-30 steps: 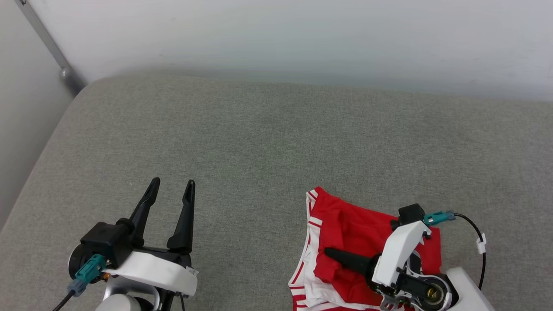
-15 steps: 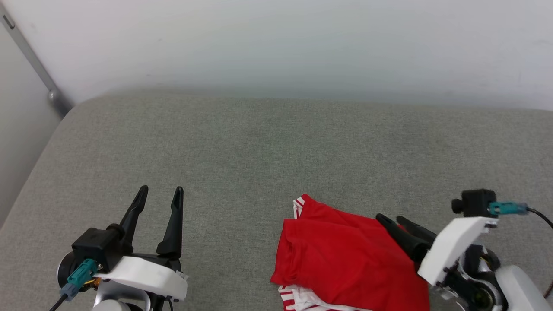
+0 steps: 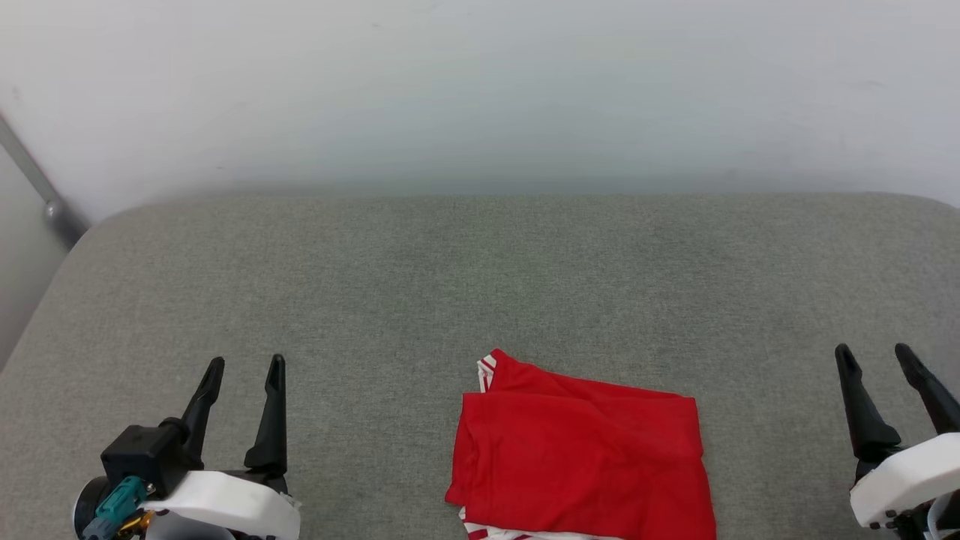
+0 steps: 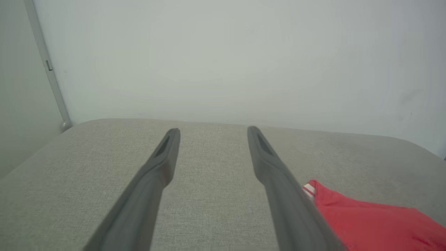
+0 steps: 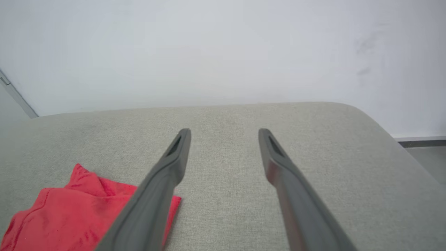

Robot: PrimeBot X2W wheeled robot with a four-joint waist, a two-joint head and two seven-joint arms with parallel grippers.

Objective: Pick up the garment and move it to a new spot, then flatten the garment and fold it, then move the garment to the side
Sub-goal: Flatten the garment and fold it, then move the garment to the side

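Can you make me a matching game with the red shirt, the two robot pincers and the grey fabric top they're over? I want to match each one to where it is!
Things:
1. folded red garment with red-white striped trim
2. left pincer, long dark fingers
3. right pincer, long dark fingers
4. grey fabric surface

Places or states:
A. open, lower right of the head view
B. lying between the two pincers, touched by neither
C. open, lower left of the head view
D. underneath the garment

Pairs: 1-B, 2-C, 3-A, 4-D
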